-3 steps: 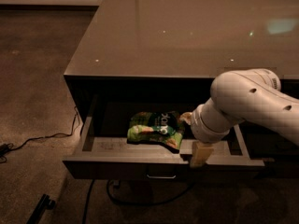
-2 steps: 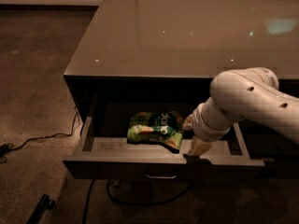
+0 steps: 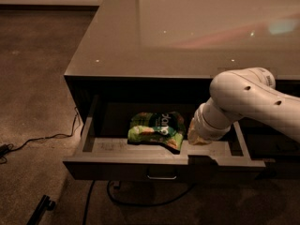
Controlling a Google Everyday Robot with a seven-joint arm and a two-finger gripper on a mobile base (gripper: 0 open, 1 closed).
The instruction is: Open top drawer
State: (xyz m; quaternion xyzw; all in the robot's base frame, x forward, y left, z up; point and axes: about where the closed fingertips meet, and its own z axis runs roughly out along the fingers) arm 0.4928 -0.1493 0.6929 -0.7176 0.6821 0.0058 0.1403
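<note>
Camera view: top drawer [image 3: 117,171] stands pulled well out from under the counter [image 3: 140,46], low in frame, centre. Dark brown flat front w/ small metal loop handle [image 3: 161,176] at its centre; grey floor shows inside. Front rim has a shadow right of centre.

Inside, a green bag [image 3: 157,129] lies flat on the drawer floor, approx. mid-drawer. It has white lettering on a dark patch, too blurred to read.

White arm [image 3: 248,97] comes in from the right edge & bends down over the drawer's right half. Gripper [image 3: 198,134], tan, is down inside the drawer, behind the front rim, just beside the bag's right edge. Can't tell if it touches the bag. Nearly closed; can't tell whether it grips anything. It's apart from the handle, which sits on the outside of the front, lower & to the left.

Counter top is glossy w/ light reflections. Brown carpet [image 3: 37,78] fills the left side. A cable [image 3: 42,139] runs across it toward the cabinet; a 2nd cable [image 3: 140,203] loops under the drawer. Dark bar-shaped obj. [image 3: 40,209] at bottom left, can't ID.
</note>
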